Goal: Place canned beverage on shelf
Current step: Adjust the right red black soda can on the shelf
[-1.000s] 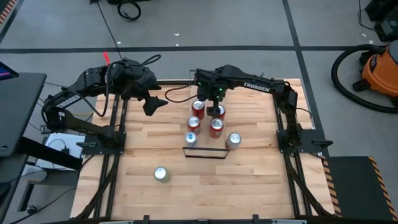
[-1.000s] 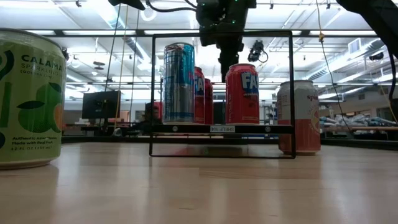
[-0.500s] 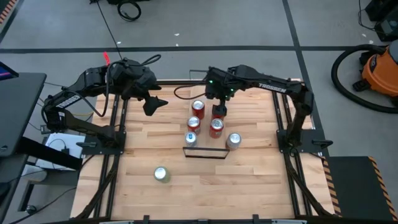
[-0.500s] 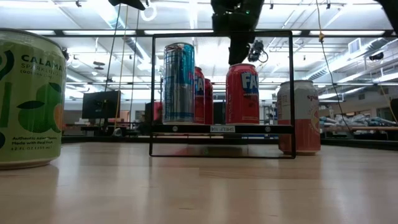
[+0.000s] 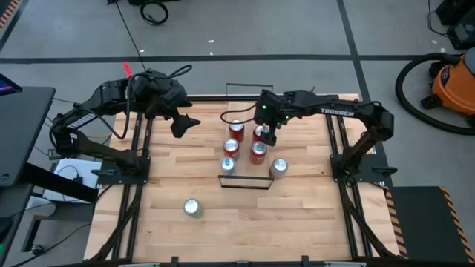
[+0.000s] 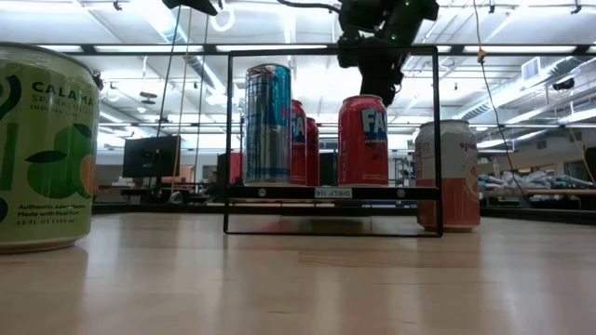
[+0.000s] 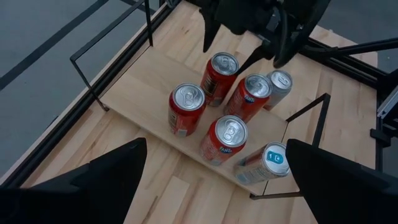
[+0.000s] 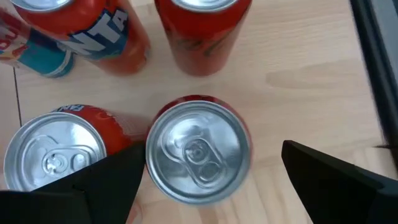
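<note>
High view: butcher-block table [image 5: 297, 215], grey floor [image 5: 297, 30] around.

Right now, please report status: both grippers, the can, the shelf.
Right gripper open, above red can on shelf. Left gripper open, waiting at table's left. Nothing in the way.

Two dark arms, white TROSSEN lettering, black cables, green LED

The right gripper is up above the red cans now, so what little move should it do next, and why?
Probably lift clear and swing toward the silver can standing on the table beside the shelf. The right gripper is open and empty above the red can, which stands free on the shelf.
</note>
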Robot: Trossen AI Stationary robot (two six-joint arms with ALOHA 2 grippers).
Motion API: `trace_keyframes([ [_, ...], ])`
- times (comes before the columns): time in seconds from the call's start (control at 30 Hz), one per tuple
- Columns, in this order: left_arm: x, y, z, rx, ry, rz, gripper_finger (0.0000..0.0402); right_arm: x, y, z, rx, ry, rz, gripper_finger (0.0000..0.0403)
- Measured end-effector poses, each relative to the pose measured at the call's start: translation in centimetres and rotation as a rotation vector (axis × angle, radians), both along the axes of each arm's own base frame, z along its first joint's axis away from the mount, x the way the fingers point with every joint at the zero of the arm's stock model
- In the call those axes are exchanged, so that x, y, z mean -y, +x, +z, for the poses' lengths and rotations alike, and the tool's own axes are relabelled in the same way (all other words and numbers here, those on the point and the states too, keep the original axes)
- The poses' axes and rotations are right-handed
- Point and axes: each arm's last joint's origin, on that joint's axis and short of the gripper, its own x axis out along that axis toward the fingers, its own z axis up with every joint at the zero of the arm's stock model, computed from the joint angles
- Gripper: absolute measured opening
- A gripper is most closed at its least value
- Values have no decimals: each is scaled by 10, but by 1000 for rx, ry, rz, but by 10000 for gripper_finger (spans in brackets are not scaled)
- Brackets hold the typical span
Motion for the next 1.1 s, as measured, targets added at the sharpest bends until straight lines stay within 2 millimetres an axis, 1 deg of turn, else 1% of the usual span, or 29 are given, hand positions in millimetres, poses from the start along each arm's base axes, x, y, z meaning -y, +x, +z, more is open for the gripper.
trace_keyframes([
  [0.27, 0, 0, 0, 3, -9, 29, 396, 0, 1, -13, 16, -1, 21, 382],
  [0.5, -1, 0, 0, 3, -8, 42, 396, 4, -1, -22, 28, 11, 94, 349],
  [0.67, -1, 0, 0, 4, -8, 42, 396, 14, -1, -24, 59, -24, 147, 332],
  [0.8, -1, 0, 1, 12, -10, 45, 396, 24, -4, -25, 71, -55, 167, 332],
  [0.93, -1, 0, 1, 14, -16, 50, 396, 31, -7, -25, 83, -43, 182, 335],
  [1.1, -1, 0, 1, 15, -19, 53, 396, 33, -8, -26, 77, -41, 180, 336],
])
